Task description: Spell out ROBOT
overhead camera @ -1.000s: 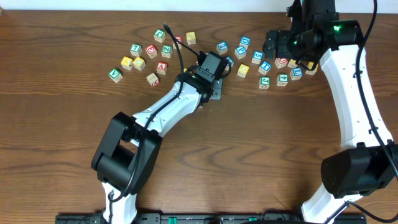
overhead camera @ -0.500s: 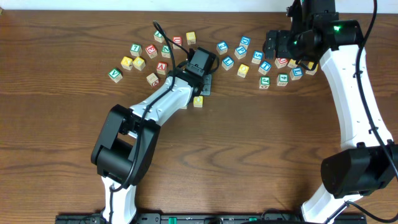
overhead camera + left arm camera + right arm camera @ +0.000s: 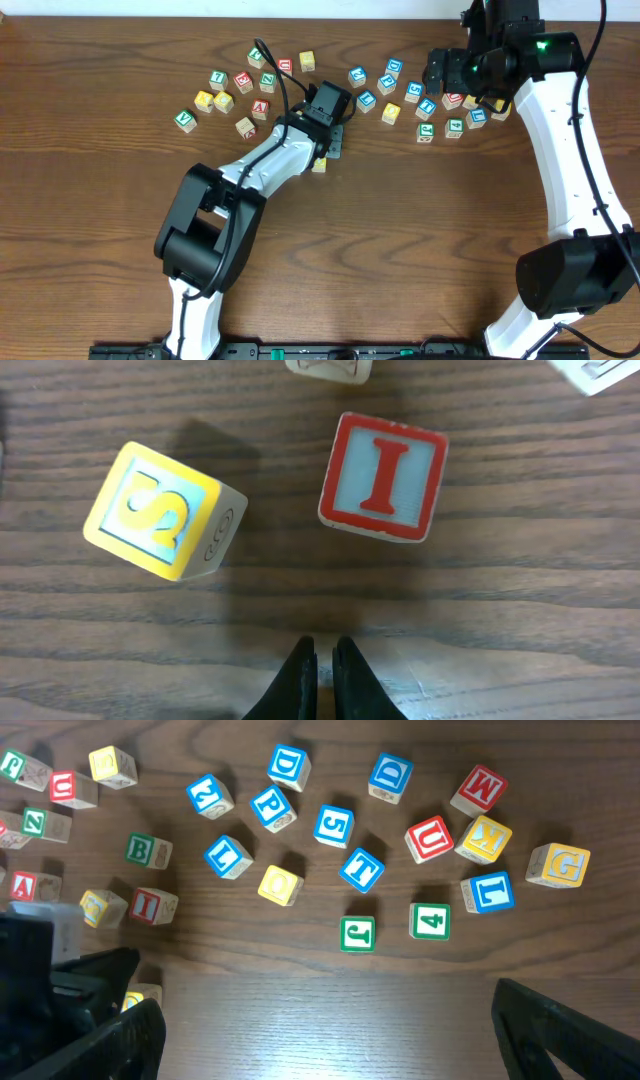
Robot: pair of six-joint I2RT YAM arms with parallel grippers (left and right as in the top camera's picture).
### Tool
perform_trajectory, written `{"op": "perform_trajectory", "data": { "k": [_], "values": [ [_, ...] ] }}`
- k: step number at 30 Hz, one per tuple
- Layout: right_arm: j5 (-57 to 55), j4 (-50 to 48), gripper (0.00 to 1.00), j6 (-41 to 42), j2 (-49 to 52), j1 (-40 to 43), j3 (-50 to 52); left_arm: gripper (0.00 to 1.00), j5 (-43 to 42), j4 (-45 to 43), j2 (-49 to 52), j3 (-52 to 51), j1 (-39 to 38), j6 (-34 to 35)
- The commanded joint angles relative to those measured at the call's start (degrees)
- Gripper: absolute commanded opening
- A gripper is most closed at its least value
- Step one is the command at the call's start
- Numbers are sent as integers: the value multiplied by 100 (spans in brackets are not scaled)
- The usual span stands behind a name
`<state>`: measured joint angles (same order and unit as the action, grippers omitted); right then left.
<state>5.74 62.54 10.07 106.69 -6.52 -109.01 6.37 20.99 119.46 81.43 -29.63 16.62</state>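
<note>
Left wrist: yellow-edged cube (image 3: 165,510), tilted, wood sides

A red I cube (image 3: 383,476) sits flat on the wooden table (image 3: 90,240). Toward the far edge, red M (image 3: 477,788) lies near red U (image 3: 429,839), with green 4 (image 3: 430,921) near green J (image 3: 357,934).

Even, bright light; soft shadows; sheen on wood; sharp focus.
</note>
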Motion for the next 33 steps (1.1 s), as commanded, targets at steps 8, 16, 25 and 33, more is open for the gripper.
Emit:
{"op": "perform_trajectory", "data": {
  "k": [8,16,25,33],
  "values": [
    [-26,7,99,59,9,-39,-101,8,28,122,90,-22,2,-52],
    [-26,7,99,59,9,-39,-101,8,9,332,90,-33,-46,-52],
    [-26,7,99,59,9,-39,-101,8,13,380,90,-33,-142,-181],
    [-26,4,99,59,9,-39,-101,8,11,479,90,-33,-142,-181]
  ]
}}
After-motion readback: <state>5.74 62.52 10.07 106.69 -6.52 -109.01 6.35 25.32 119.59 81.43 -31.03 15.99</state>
